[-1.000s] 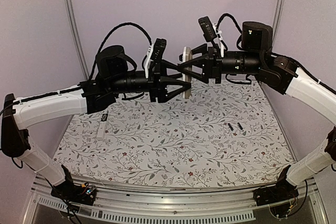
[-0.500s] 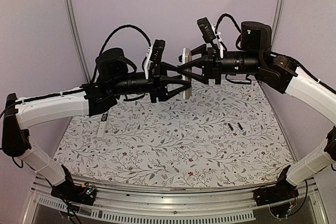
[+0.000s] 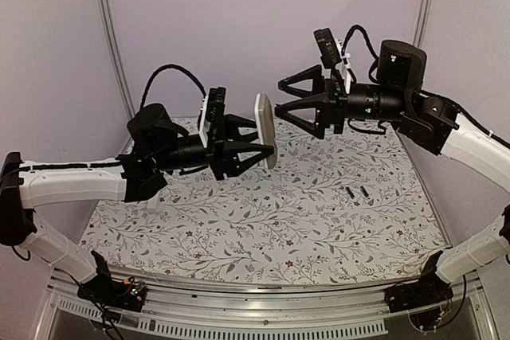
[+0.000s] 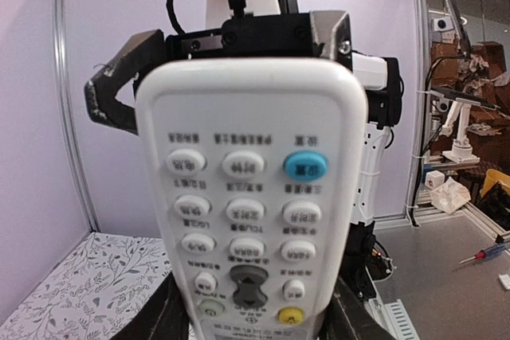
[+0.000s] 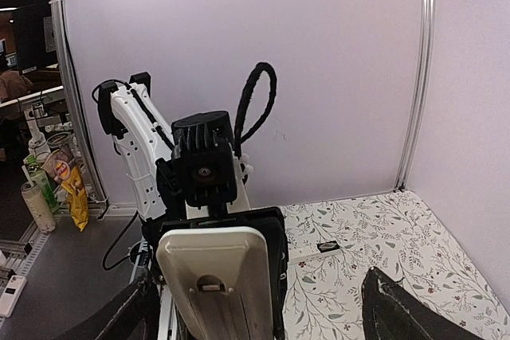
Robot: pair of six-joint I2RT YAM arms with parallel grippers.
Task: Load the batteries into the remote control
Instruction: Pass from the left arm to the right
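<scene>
The white remote control (image 3: 264,130) hangs in the air above the table's middle, standing on end. My left gripper (image 3: 267,142) is shut on its lower end. In the left wrist view its button face (image 4: 251,197) fills the frame between my fingers (image 4: 163,320). My right gripper (image 3: 280,95) is open a short way to the right of the remote, touching nothing. The right wrist view shows the remote's back (image 5: 219,276) with its battery cover latch, between my spread right gripper (image 5: 259,316). Two small dark batteries (image 3: 356,192) lie on the cloth at the right.
A floral cloth (image 3: 263,228) covers the table. A white strip with a small black piece (image 5: 327,246) lies on the cloth at the far left. Lilac walls with metal posts (image 3: 107,29) close in the back and both sides.
My left gripper closed on the remote and carried it down and to the left. My right gripper let go of it, opened wide and stayed almost in place.
</scene>
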